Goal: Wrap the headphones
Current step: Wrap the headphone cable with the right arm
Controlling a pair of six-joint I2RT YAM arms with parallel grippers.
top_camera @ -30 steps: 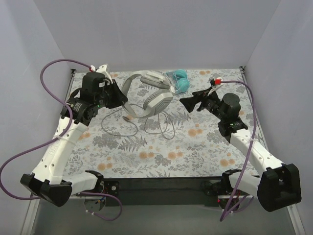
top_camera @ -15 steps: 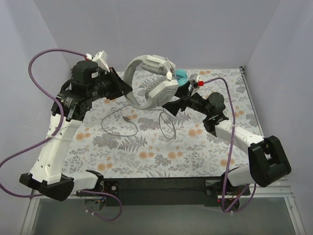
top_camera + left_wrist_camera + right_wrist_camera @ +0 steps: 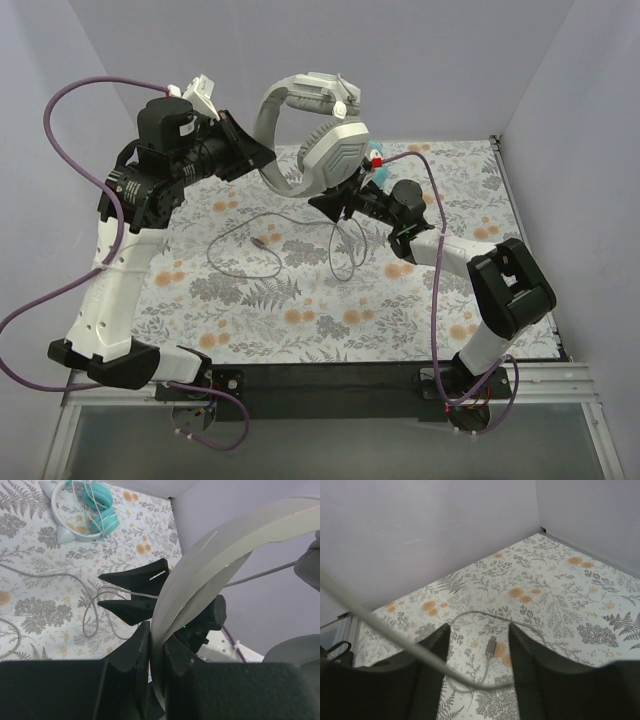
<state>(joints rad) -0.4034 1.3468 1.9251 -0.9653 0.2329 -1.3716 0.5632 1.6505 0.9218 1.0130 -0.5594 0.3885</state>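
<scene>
We saw the left end effector (image 3: 156, 645) clenched on the headband (image 3: 200, 575) of the white-grey headphones (image 3: 310, 95), holding them aloft at upper centre, while the right end effector (image 3: 479, 628), released just below the ear cup (image 3: 335, 155), straddled their thin cable (image 3: 395, 635), which dropped lower left to the worktop (image 3: 470, 300).

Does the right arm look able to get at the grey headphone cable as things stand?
Probably yes. The right claw is open with the thin grey cable running between its fingers, below the white-grey headphones that the left claw holds up by the headband. Nothing visible blocks it.
</scene>
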